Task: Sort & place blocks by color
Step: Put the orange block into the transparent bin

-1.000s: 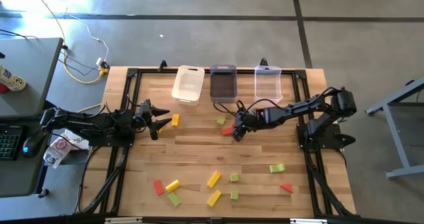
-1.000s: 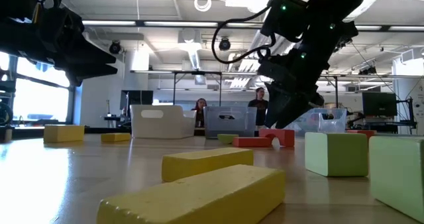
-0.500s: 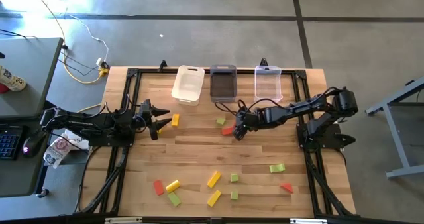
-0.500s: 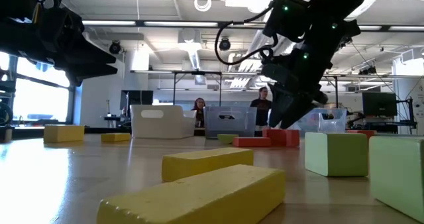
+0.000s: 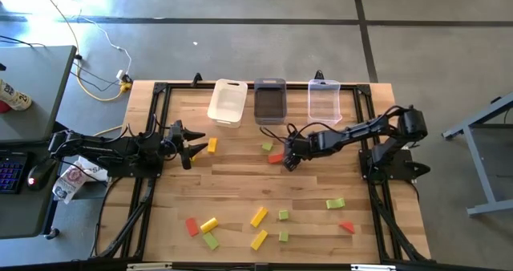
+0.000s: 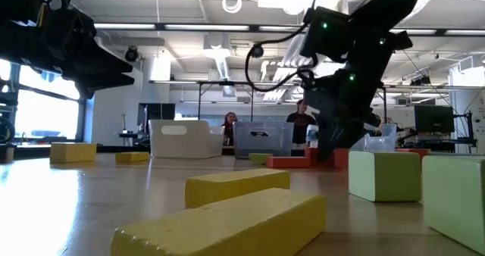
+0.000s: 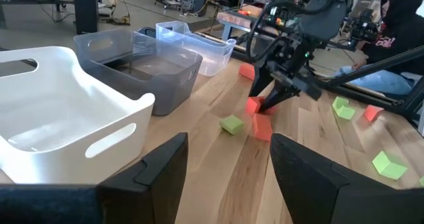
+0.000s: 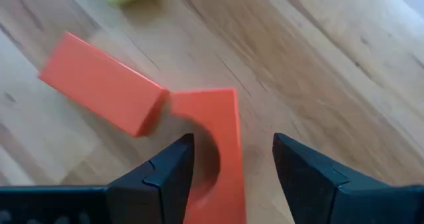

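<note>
My right gripper (image 5: pixel 290 159) is open and low over two red blocks in the middle of the table. In the right wrist view its fingers (image 8: pixel 165 177) stand on either side of a red block with an arched cut-out (image 8: pixel 215 131). A red rectangular block (image 8: pixel 99 91) lies flat against that block's corner, and a green block (image 5: pixel 267 147) lies beyond. My left gripper (image 5: pixel 192 147) waits open above the table's left side, beside a yellow block (image 5: pixel 212 145). My right gripper comes at the arched red block from above, slanting down. One finger stands right at the block's long edge (image 8: pixel 182 128). Whether it touches the block, I cannot tell. The block lies flat on the table.
White (image 5: pixel 228 101), grey (image 5: pixel 270 101) and clear (image 5: pixel 325 101) bins stand in a row at the far edge. Several yellow, green and red blocks lie scattered near the near edge, such as a yellow one (image 5: pixel 258 216) and a green one (image 5: pixel 335 203). People show in the room behind.
My right gripper has come down toward the table and a little toward the right edge, and now stands around the arched red block. The blocks have stayed in place.
</note>
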Motion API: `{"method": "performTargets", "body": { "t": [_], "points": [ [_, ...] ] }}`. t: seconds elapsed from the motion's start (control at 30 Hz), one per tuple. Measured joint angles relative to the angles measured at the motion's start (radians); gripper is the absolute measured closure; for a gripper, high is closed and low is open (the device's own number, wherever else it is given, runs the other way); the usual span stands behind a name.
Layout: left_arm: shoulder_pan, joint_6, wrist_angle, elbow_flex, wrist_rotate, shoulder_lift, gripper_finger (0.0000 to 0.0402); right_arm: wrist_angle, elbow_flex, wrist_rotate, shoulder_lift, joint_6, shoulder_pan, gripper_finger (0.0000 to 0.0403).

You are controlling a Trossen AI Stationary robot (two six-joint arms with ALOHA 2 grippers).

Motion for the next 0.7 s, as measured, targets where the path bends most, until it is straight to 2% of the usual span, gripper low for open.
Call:
{"method": "performTargets", "body": {
  "t": [0.23,0.37,0.57,0.7],
  "points": [
    [0.0,0.0,0.0,0.0,0.0,0.0,0.02,0.005,0.0,0.005,0.012,0.018,0.0,0.0225],
    [0.0,0.0,0.0,0.0,0.0,0.0,0.02,0.0,0.0,-0.003,0.012,0.026,0.0,0.0274],
    [0.0,-0.001,0.0,0.0,0.0,0.0,0.02,0.001,0.003,-0.022,0.008,-0.004,0.0,0.0376],
    [0.0,-0.002,0.0,0.0,0.0,0.0,0.02,-0.009,0.001,-0.033,-0.008,-0.011,0.0,0.0374]
  ]
}}
